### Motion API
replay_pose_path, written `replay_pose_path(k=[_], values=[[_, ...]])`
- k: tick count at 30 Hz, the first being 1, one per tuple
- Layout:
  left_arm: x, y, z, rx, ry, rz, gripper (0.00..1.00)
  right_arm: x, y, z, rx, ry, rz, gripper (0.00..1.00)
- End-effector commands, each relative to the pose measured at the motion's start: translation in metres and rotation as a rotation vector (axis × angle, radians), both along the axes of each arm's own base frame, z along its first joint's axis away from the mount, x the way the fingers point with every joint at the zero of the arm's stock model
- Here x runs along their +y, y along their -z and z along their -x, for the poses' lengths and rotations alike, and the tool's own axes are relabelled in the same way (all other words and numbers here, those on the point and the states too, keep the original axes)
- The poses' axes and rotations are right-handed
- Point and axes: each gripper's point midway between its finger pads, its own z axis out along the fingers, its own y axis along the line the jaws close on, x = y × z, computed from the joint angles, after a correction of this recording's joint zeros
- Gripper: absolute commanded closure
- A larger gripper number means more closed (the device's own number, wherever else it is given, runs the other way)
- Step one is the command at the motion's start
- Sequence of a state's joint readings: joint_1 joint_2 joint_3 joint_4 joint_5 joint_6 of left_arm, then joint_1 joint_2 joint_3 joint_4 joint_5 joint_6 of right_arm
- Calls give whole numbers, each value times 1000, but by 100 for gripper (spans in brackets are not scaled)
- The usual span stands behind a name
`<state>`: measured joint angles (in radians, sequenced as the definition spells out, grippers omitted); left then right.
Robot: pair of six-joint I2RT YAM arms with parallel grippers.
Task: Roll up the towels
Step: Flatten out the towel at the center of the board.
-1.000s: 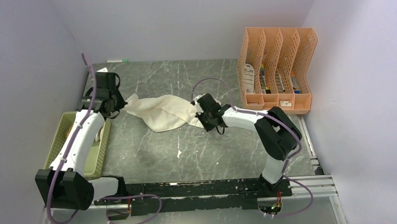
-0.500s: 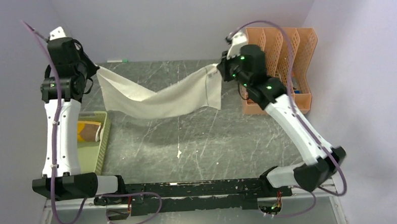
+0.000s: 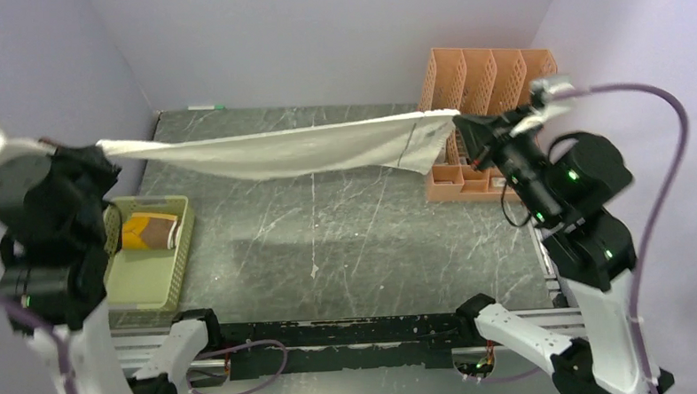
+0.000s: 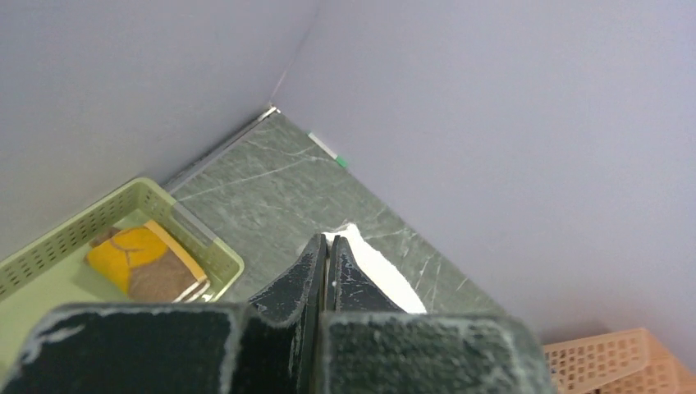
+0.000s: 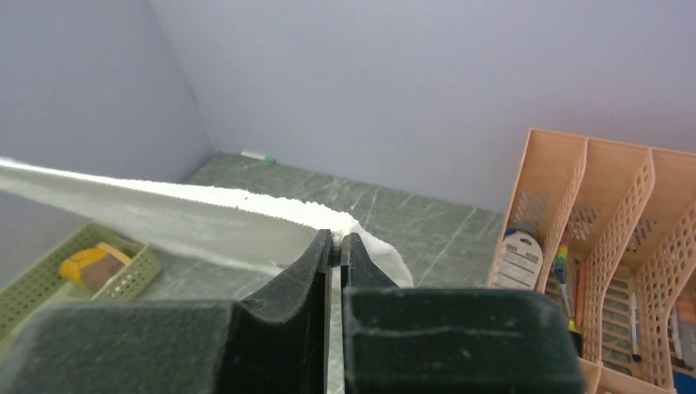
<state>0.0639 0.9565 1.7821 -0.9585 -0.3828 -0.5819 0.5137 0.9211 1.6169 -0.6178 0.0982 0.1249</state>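
Two robot arms hold a cream-white towel (image 3: 299,153) stretched in the air between them, high above the dark marbled table (image 3: 356,250).

At the left, the left gripper (image 4: 327,246) has its black fingers pressed together on one corner of the cloth. The wrist view shows a sliver of white in the seam between them, and more of the towel fans out just past the fingertips. Down below that gripper, a green mesh basket (image 3: 118,291) sits on the table. The second towel (image 3: 151,230), brown with mustard-yellow, lies folded inside it, clear of both arms. Beyond the same gripper, a white marker (image 3: 206,106) with a green cap lies against the back wall.

From the left gripper the towel runs as one long band toward the other arm. Its upper edge is pulled nearly straight and its lower edge dips a little in the middle. No part of it touches the table.

At the right, the right gripper (image 5: 336,240) pinches the opposite corner, fingers closed tight with the cloth bunched just ahead of the tips. Just beyond and beside that gripper stands an orange file rack (image 3: 499,70), its slots holding pens and small labelled items. In the overhead view the held corner overlaps the rack's left wall. Whether cloth and rack touch cannot be told.
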Motion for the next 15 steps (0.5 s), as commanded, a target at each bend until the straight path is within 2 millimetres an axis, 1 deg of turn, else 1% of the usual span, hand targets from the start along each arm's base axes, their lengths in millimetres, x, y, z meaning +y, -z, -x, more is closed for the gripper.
replay_pose_path(k=[1, 3, 5, 6, 8, 11, 13, 15], values=[[10, 19, 48, -8, -110, 79, 93, -21, 7, 31, -1, 21, -42, 100], [9, 19, 65, -38, -115, 100, 93, -22, 12, 38, -1, 8, -54, 100], [9, 20, 72, -44, -120, 108, 93, -20, 21, 35, 24, 6, -38, 100], [9, 21, 72, -38, -121, 110, 93, -18, 26, 33, 37, 4, -30, 100], [8, 23, 67, -27, -113, 112, 93, -13, 31, 27, 47, -3, -20, 100], [5, 34, 51, 7, -97, 120, 93, -6, 34, 16, 37, -8, -22, 100], [5, 52, 38, 45, -93, 127, 93, -2, 43, 4, 54, 4, -3, 100], [5, 71, 24, 84, -91, 131, 93, 2, 56, -9, 82, 19, 22, 100]])
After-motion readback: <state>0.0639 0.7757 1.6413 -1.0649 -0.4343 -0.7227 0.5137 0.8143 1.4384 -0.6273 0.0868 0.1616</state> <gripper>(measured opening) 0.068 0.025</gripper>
